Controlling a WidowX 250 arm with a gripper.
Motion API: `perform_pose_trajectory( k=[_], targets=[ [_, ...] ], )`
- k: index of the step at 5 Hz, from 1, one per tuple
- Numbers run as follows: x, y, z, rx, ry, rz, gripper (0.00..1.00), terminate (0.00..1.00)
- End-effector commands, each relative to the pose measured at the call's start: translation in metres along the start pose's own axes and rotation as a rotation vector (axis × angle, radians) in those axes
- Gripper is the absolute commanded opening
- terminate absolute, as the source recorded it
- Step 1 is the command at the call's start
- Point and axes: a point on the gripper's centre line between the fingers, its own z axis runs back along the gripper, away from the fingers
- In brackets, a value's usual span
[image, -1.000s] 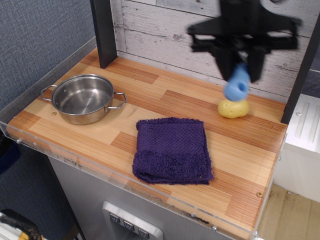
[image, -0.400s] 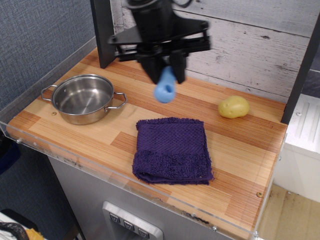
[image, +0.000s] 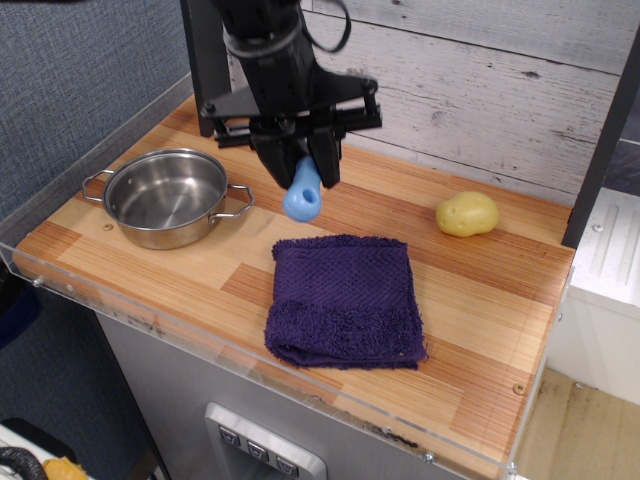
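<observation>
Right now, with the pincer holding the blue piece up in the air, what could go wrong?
1. The pincer grips only the top of the blue piece. Most of it hangs below, so it could slip and fall onto the wooden counter.
2. The piece hangs between the steel pot and the purple towel, so a low move to the side might knock the pot.
3. If dropped, the rounded piece may roll off the counter.

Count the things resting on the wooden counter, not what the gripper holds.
3: a steel pot at the left, a purple towel at the middle front, a potato at the back right. The gripper holds a blue object. The arm could hide more.
</observation>
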Motion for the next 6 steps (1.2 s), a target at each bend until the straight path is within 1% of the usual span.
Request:
perform_pose_trajectory(
  k=[1, 2, 4, 6],
  targets=[
    [0.026, 0.007, -0.024, 0.015, -0.01, 0.023, 0.0, 0.0],
    [0.033, 0.013, -0.035, 0.024, -0.002, 0.033, 0.0, 0.0],
    [0.032, -0.003, -0.067, 0.015, 0.032, 0.036, 0.0, 0.0],
    [0.043, -0.007, -0.082, 0.034, 0.031, 0.038, 0.0, 0.0]
  ],
)
